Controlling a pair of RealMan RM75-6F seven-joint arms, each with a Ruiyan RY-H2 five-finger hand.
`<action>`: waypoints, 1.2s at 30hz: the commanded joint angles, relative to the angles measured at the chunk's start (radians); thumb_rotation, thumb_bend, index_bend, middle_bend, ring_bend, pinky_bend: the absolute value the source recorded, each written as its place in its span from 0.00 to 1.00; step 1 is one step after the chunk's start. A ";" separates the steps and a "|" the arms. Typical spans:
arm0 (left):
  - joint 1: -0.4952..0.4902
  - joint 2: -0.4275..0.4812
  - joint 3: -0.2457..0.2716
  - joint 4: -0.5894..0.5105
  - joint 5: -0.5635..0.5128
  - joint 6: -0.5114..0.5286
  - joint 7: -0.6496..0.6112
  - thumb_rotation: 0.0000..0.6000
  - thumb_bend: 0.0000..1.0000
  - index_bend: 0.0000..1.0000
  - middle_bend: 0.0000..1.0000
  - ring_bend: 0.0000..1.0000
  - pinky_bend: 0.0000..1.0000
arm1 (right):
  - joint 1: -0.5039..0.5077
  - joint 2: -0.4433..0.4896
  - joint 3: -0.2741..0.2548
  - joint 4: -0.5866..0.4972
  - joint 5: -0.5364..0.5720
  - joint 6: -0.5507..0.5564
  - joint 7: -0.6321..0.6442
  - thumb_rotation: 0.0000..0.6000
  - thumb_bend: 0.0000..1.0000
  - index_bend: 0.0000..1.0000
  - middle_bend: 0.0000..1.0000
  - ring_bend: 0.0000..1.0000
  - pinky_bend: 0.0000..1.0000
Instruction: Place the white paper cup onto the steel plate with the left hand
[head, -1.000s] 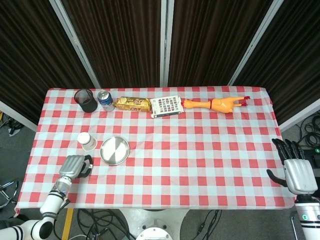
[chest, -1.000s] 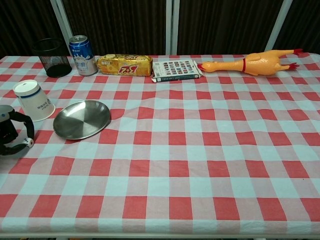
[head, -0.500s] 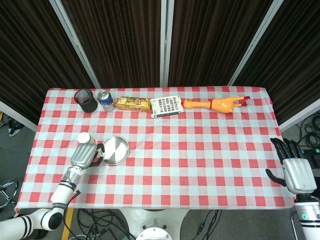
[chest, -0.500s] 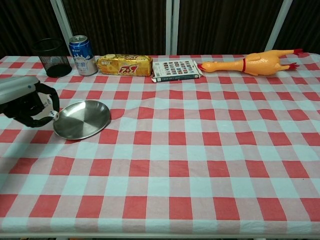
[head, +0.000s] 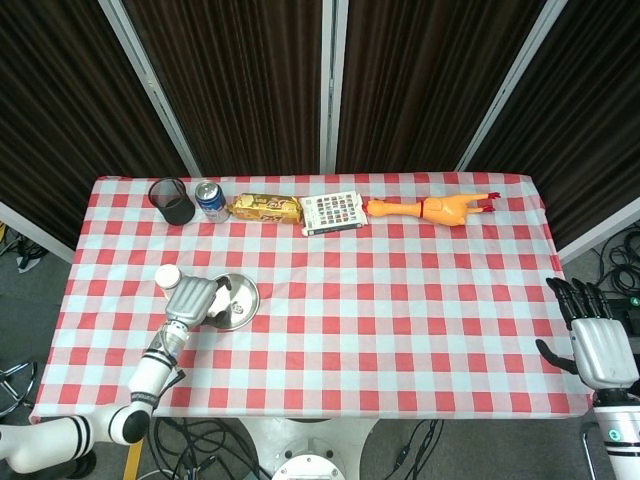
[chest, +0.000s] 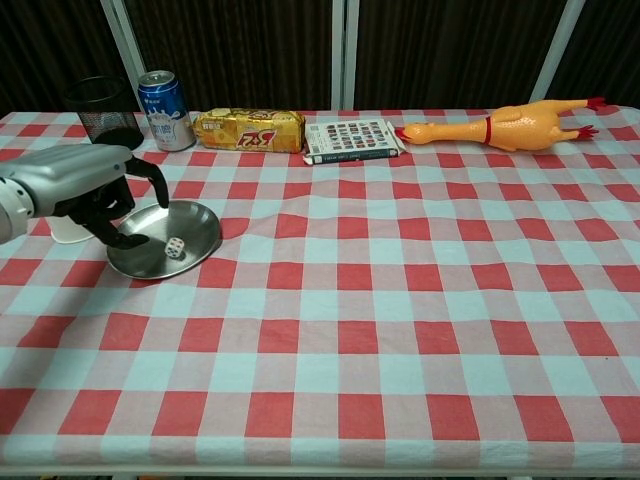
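Observation:
The white paper cup (head: 167, 276) stands upside down on the checked cloth, just left of the steel plate (head: 242, 300). In the chest view only a white sliver of the cup (chest: 62, 231) shows behind my left hand (chest: 85, 185). That left hand (head: 198, 298) hovers between the cup and the plate (chest: 190, 232), its fingers arched over the plate's left rim and holding nothing. I cannot tell whether it touches the cup. My right hand (head: 598, 345) hangs off the table's right edge, fingers spread and empty.
Along the far edge lie a black mesh cup (head: 171, 200), a blue can (head: 210, 201), a yellow snack pack (head: 265, 207), a book (head: 330, 212) and a rubber chicken (head: 432, 209).
My left hand has moved up from the table's front-left corner, past the cup, to the plate's left rim. The cup and plate have not moved, and the right hand is almost still.

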 joint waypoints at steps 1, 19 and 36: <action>0.037 0.035 0.010 -0.052 0.041 0.082 -0.021 1.00 0.25 0.30 0.85 0.87 1.00 | 0.005 0.004 0.001 0.002 -0.006 -0.003 0.003 1.00 0.16 0.00 0.10 0.00 0.04; 0.171 0.080 -0.050 0.152 0.021 0.129 -0.518 1.00 0.17 0.18 0.22 0.17 0.33 | -0.008 0.030 0.014 -0.011 -0.024 0.053 -0.003 1.00 0.16 0.00 0.10 0.00 0.04; 0.090 -0.015 -0.066 0.361 0.091 -0.088 -0.873 1.00 0.17 0.23 0.26 0.21 0.33 | -0.020 0.027 -0.001 -0.023 -0.004 0.033 -0.006 1.00 0.16 0.00 0.10 0.00 0.04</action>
